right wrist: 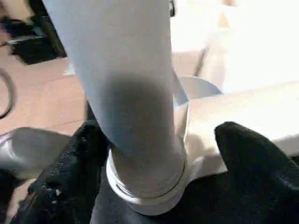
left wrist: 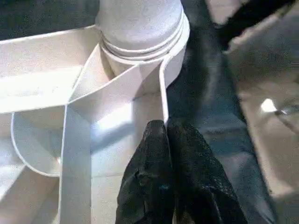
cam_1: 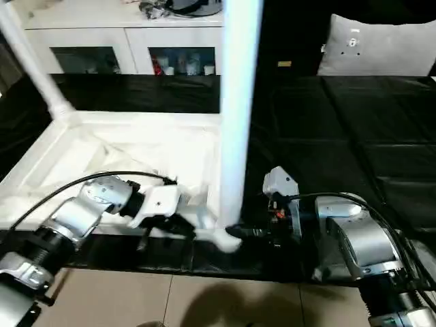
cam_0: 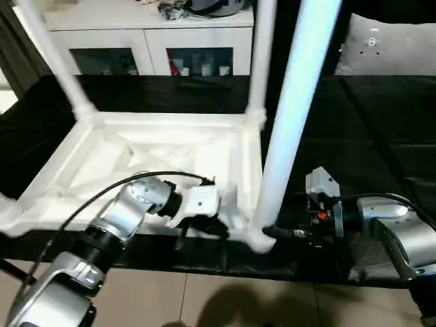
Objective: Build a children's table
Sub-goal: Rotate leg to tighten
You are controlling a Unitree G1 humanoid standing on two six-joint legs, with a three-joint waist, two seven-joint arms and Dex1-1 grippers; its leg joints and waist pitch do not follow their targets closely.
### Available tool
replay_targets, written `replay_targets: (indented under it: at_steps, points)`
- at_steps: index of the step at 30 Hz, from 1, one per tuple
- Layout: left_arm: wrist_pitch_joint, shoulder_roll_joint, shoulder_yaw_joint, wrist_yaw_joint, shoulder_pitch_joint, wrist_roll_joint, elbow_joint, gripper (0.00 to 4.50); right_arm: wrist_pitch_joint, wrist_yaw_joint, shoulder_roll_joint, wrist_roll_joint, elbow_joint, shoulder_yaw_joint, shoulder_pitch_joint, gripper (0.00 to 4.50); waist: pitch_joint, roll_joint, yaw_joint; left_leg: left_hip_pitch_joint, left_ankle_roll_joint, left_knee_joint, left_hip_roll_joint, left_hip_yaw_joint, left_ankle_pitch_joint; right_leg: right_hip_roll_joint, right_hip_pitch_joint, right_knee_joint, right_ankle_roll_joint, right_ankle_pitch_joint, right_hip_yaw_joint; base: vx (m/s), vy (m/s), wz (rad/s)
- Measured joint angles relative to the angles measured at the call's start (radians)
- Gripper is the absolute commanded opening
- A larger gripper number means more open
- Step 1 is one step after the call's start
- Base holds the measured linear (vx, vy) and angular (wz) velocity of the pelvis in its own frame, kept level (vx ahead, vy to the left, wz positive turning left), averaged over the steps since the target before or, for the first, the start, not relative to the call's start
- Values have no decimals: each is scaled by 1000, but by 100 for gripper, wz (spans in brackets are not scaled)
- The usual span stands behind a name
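Upturned children's table point(cam_0: 157, 146) on the black bench; right gripper point(right wrist: 154, 154) spread wide around near-corner leg point(cam_0: 289, 116), left gripper point(left wrist: 166, 135) clenched on the thin rim, pinning it — press straight down, no tilting

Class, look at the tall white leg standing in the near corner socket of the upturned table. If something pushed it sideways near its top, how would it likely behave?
The leg looks like a stiff plastic tube, so it would probably lever rather than bend. Seated in its round corner socket, it may rock or pop loose. The table top looks light, so it might slide on the black surface.
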State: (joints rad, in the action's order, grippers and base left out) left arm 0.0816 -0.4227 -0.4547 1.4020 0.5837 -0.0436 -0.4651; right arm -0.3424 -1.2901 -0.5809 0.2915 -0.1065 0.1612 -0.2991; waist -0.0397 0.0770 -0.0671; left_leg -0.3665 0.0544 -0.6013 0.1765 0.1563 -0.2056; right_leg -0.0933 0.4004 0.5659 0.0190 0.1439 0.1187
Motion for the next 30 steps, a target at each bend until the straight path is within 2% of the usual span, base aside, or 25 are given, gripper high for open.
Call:
replay_targets:
  at_steps: [8,16,21,26,27,30]
  points:
    - [32,-8,-16,47,-5,6,10,0,-27,-77,-11,39,28,25,0,296,0,-1,-21,1,0,-1,0,1,0,0,0,3,-1,1,-1,0,0,0]
    - [36,-9,-21,57,-5,10,10,0,-51,-101,-9,64,34,44,0,218,1,-1,-23,1,1,-2,0,1,0,0,1,4,-4,3,-1,0,0,0]
    - [20,-8,-14,63,-7,18,9,0,-60,-92,-4,65,35,44,0,201,1,-1,-23,1,1,-2,0,1,0,0,1,5,-4,3,-1,0,0,0]
    - [-69,1,15,27,-13,26,6,0,-87,-9,41,60,31,35,-4,195,0,-3,-15,9,2,-3,0,6,0,0,0,11,-5,3,-6,0,0,0]
    - [-96,7,28,0,-12,23,-3,0,-87,30,59,49,20,25,-9,195,0,-3,-9,12,2,-3,0,7,0,0,-1,11,-5,3,-7,0,0,0]
    - [-194,56,83,-143,9,2,-45,0,-107,230,152,9,-32,-35,-35,194,-2,-6,24,16,5,-4,0,7,2,-1,-1,9,-5,4,-6,0,0,0]
